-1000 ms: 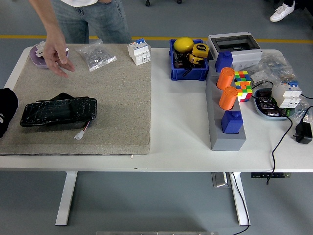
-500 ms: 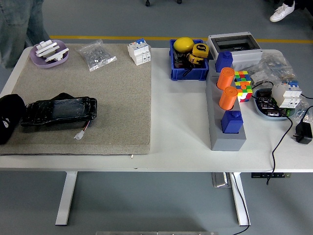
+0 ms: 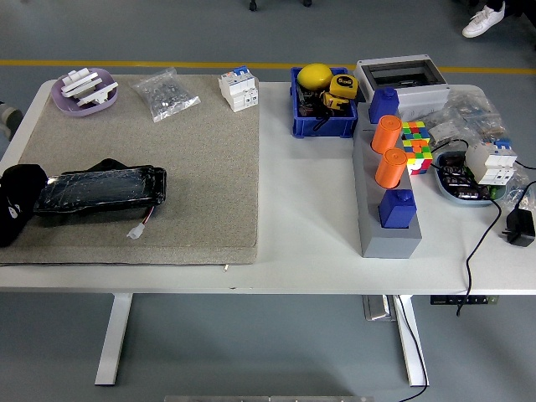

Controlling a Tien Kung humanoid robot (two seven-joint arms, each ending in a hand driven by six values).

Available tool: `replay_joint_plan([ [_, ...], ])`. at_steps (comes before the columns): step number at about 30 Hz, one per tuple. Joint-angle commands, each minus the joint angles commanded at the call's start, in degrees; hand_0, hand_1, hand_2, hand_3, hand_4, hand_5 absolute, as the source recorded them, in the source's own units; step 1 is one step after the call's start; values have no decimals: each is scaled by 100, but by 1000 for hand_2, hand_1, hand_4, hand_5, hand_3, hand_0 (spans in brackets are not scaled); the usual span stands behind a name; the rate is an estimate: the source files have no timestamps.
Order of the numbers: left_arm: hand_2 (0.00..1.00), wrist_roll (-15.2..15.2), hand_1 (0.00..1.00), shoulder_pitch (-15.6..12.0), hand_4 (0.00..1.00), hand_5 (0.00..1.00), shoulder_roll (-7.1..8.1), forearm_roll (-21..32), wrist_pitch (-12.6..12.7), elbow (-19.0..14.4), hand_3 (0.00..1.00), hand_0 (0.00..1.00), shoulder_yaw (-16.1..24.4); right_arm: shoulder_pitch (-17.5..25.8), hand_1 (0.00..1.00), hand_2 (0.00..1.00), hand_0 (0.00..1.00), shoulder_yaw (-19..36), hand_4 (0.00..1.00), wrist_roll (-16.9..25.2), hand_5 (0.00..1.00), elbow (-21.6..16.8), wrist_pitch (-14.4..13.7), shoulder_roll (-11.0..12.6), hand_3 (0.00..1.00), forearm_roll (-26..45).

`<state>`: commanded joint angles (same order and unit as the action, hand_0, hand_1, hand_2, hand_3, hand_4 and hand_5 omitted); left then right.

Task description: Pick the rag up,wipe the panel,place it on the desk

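Note:
The black panel [image 3: 102,192], glossy and wrapped in clear film, lies lengthwise on the beige mat [image 3: 193,184] at the left, with a small white plug [image 3: 136,232] on a wire at its lower right. A dark fold that may be the rag [image 3: 107,165] pokes out behind the panel's top edge. My left hand [image 3: 17,203], black, comes in from the left edge and rests against the panel's left end. Its grip is not clear from here. The right arm is out of view.
At the mat's far edge sit a purple dish [image 3: 82,90], a bag of small parts [image 3: 166,94] and a white breaker [image 3: 238,89]. Right of the mat stand a blue bin [image 3: 322,105], a grey rack with orange cylinders [image 3: 388,180], a colour cube [image 3: 415,144] and cables.
The person at the far left has almost left the view. My left hand has moved right across the mat's edge to the panel's left end.

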<state>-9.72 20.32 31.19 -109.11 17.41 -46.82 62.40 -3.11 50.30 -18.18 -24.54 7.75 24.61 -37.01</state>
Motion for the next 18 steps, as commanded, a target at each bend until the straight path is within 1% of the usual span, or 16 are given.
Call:
replay_joint_plan([
  [4, 706, -29, 681, -35, 913, 323, 14, -50, -40, -94, 667, 385, 67, 5, 629, 706, 716, -16, 998, -3, 509, 12, 6, 8, 688, 7],
  [5, 709, -38, 681, -41, 929, 360, 17, -64, -47, -110, 703, 386, 75, 7, 627, 706, 717, -18, 998, -4, 510, 14, 7, 9, 688, 8],
  [10, 709, -85, 681, -78, 929, 360, 38, -142, -94, -186, 703, 386, 116, 16, 627, 706, 717, -27, 998, -6, 510, 13, 12, 17, 688, 9],
  [11, 711, -89, 676, -86, 946, 393, 45, -161, -101, -202, 730, 382, 120, 18, 628, 706, 717, -27, 998, -6, 510, 13, 12, 18, 687, 10],
  [18, 712, -73, 666, -165, 949, 406, 114, -190, -138, -331, 720, 380, 183, 27, 627, 706, 716, -29, 998, -7, 508, 13, 14, 21, 685, 8],
])
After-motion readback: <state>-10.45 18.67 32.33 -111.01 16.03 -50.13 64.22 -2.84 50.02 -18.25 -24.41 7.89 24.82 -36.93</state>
